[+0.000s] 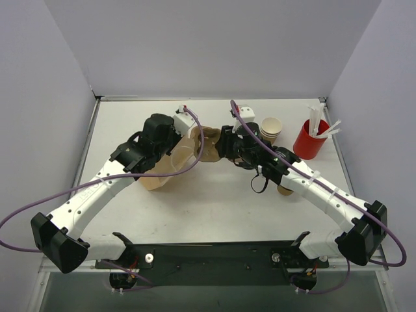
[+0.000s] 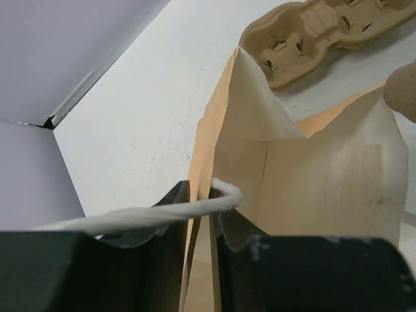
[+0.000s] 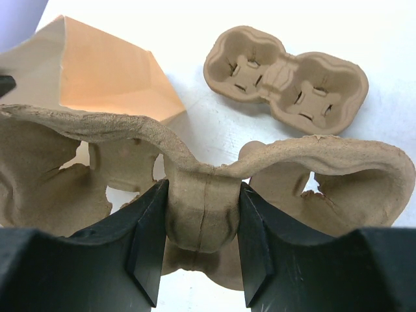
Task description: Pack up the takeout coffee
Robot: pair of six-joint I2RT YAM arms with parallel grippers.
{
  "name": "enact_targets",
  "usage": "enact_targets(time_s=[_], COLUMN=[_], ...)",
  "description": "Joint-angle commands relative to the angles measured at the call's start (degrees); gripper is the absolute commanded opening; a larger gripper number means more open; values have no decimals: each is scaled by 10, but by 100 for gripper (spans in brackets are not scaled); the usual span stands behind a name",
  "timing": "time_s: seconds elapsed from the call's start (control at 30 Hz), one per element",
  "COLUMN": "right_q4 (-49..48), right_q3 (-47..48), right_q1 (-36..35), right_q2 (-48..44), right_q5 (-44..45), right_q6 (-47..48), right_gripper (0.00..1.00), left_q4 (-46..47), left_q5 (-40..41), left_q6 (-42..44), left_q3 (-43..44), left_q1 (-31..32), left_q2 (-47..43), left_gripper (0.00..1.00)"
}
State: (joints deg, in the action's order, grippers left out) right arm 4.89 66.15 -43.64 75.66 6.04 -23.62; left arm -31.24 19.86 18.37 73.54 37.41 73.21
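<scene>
My left gripper (image 2: pixel 200 195) is shut on the top edge and white twisted handle of the brown paper bag (image 2: pixel 312 182), holding its mouth open; the bag also shows in the top view (image 1: pixel 162 170). My right gripper (image 3: pixel 201 218) is shut on the middle ridge of a pulp cup carrier (image 3: pixel 338 169), held above the table beside the bag mouth (image 3: pixel 104 71). In the top view the two grippers, left (image 1: pixel 194 135) and right (image 1: pixel 222 140), meet at mid table. A kraft-tan paper cup (image 1: pixel 271 127) with a cream inside stands at the back right, apart from both grippers.
A second pulp carrier (image 3: pixel 286 78) lies flat on the table beyond the held one, also in the left wrist view (image 2: pixel 312 36). A red cup with white sticks (image 1: pixel 310 138) stands at the far right. A tan object (image 1: pixel 285 190) shows partly under my right arm.
</scene>
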Motion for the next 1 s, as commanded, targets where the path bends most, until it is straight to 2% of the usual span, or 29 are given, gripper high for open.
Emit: enact_targets(time_s=[0.0,0.07,0.2,0.6,0.73,0.97], right_q4=[-15,-11,2,35,39,53], right_q3=[33,32,42,89,97,114], right_q1=[3,4,5,5,5,5], right_q2=[-8,-3,15,58,71,85], right_q5=[10,6,-8,-19,-28,-33], right_q6=[16,16,13,10,6,6], right_gripper=[36,36,36,36,36,35], left_q4=[4,2,0,-21,-16,-3], left_q5=[-3,0,-3,-18,1,10], left_q6=[-6,-5,-1,4,10,8], left_q3=[37,48,70,122,136,180], left_q1=[0,1,0,-1,-3,-46], left_q2=[-4,-7,-7,-23,-26,-24], left_gripper=[30,36,39,40,40,40])
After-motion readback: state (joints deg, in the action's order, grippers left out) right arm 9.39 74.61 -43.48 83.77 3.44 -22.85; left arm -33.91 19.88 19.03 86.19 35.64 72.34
